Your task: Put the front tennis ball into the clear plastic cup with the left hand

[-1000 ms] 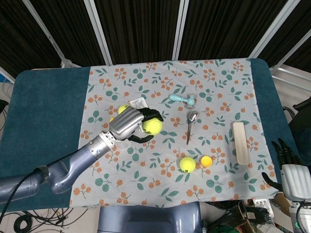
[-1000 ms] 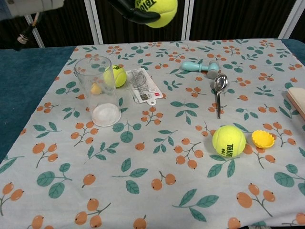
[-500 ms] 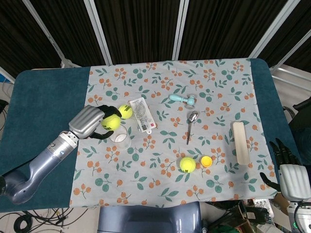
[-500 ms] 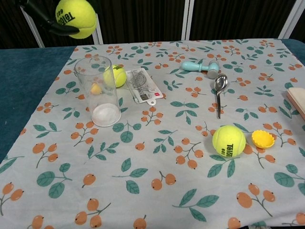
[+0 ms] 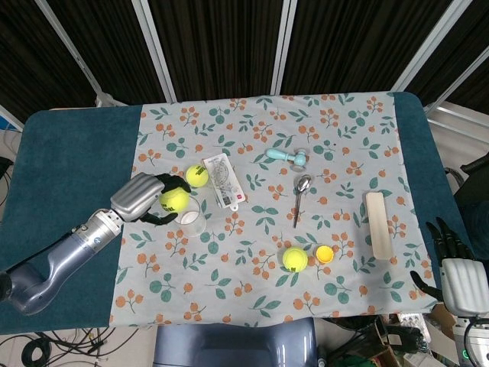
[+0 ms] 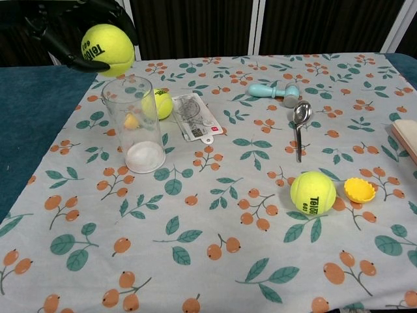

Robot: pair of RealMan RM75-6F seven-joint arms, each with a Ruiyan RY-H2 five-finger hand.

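Three tennis balls counted. Left hand (image 5: pixel 141 197) grips one ball (image 6: pixel 107 49) above the single clear cup (image 6: pixel 135 124), frame left. Second ball (image 5: pixel 197 176) behind cup; third ball (image 5: pixel 295 259) lower centre. Right hand (image 5: pixel 456 267) empty, fingers apart.

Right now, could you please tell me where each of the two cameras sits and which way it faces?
Head view: high above the near edge, looking steeply down on the whole table; shows the left arm, the left hand holding a tennis ball by the clear plastic cup, and the idle right hand at lower right.
Chest view: low at the near edge, looking across the cloth toward the dark curtain; shows only dark fingers around the ball above the cup.
Shared: held ball, cup, spoon, front tennis ball.
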